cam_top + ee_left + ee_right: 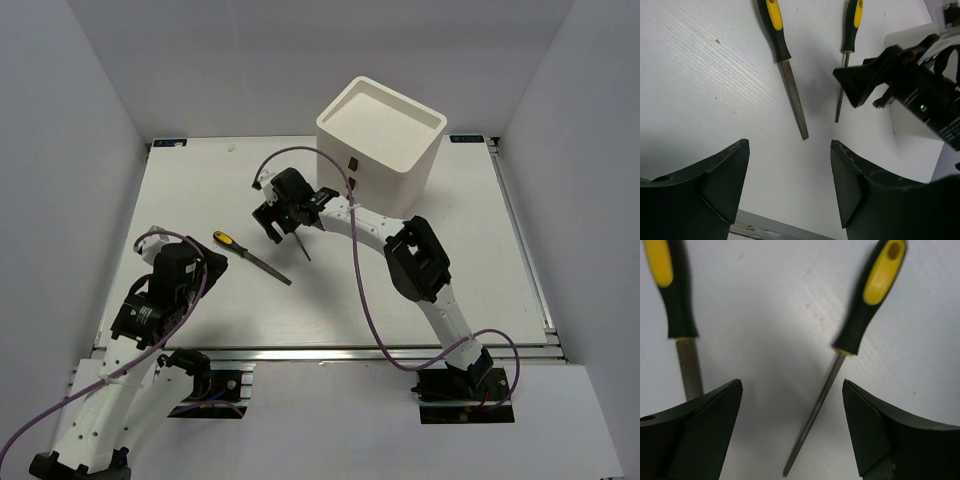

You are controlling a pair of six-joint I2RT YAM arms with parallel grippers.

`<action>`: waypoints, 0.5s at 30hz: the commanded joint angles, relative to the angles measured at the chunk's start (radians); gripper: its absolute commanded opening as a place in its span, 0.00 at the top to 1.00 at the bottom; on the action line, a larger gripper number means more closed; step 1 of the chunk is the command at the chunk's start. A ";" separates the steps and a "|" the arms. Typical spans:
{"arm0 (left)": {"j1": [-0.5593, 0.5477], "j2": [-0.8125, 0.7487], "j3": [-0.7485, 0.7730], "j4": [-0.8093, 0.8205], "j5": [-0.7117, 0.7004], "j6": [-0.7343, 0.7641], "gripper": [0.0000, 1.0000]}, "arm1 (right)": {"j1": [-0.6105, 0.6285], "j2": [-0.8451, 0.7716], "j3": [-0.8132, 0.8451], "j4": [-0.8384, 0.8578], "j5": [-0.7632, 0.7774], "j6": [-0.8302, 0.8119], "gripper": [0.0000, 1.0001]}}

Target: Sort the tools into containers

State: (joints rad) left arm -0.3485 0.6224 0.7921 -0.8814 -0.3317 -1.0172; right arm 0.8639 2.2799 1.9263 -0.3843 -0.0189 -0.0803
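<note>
A yellow-and-black-handled file (250,257) lies on the white table left of centre. A yellow-and-black-handled round file lies just right of it, its handle hidden under my right gripper in the top view. My right gripper (273,222) hovers open over the round file, whose shaft runs between the jaws; the flat file (676,315) shows at the left. My left gripper (210,264) is open and empty, close to the flat file (786,65), with the round file beyond it. The white stacked box (380,140) with red-brown tabs stands at the back right. No other tools show.
The right arm's black gripper body (900,82) reaches in at the right of the left wrist view. Grey walls enclose the table on three sides. The metal front rail (330,352) runs along the near edge.
</note>
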 commanded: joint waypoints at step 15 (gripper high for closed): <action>0.002 0.020 -0.031 -0.037 0.036 -0.058 0.22 | -0.109 0.188 0.151 0.203 -0.050 0.131 0.27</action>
State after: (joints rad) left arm -0.3485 0.6380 0.7727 -0.9268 -0.3088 -1.0542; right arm 0.7521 2.4603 2.0331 -0.2234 -0.0048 0.0277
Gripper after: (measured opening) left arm 0.769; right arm 0.738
